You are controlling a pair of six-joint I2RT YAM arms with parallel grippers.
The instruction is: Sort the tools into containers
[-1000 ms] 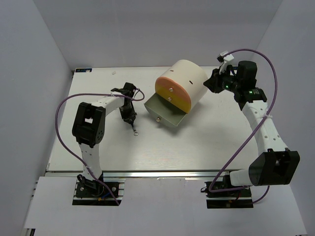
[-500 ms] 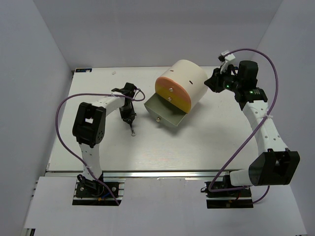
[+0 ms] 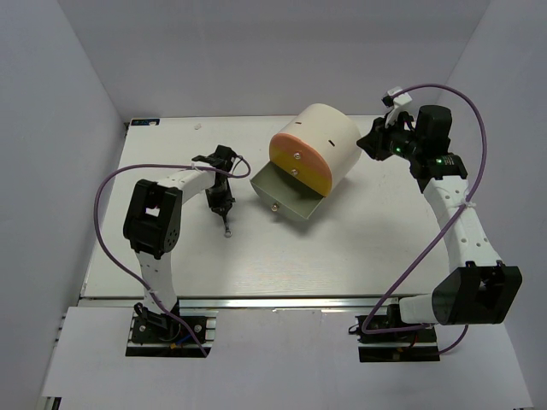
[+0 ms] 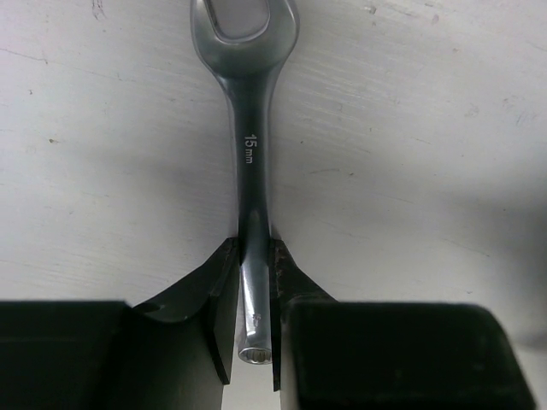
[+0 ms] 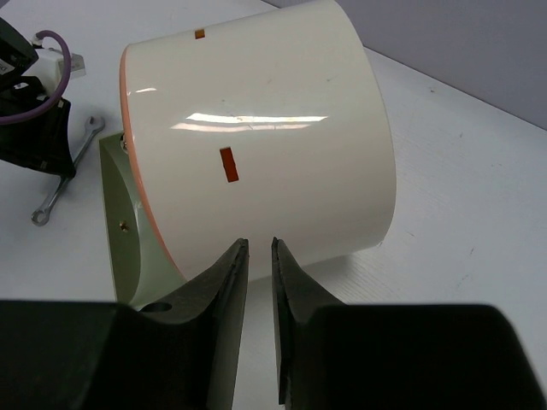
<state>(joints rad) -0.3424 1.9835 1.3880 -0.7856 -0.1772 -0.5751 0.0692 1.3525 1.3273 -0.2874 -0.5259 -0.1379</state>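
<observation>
1. My left gripper [image 3: 220,203] is clamped on the wrench [image 3: 226,220], left of the cabinet [image 3: 329,137] and apart from it.
2. In the left wrist view, my left gripper [image 4: 254,256] pinches the narrow shank of the wrench [image 4: 249,128] near one end. The shank bears the marking "15 mm", and the open end points away from me over the table [image 4: 427,128].
3. Whether the wrench's far end touches the table [image 3: 342,248] cannot be told.
4. The cabinet is a cream drum lying on its side, its orange front [image 3: 299,162] turned toward my left arm.
5. One grey-green drawer [image 3: 286,195] stands pulled out below the orange front. Its inside is visible.
6. My right gripper [image 3: 369,143] sits at the drum's rear end.
7. In the right wrist view, my right gripper [image 5: 259,256] shows only a narrow gap, with nothing between the fingers. The cabinet [image 5: 273,128] lies just ahead, and contact cannot be told.
8. The same view shows the drawer [image 5: 120,213] and the wrench [image 5: 60,184] beyond the drum.
</observation>
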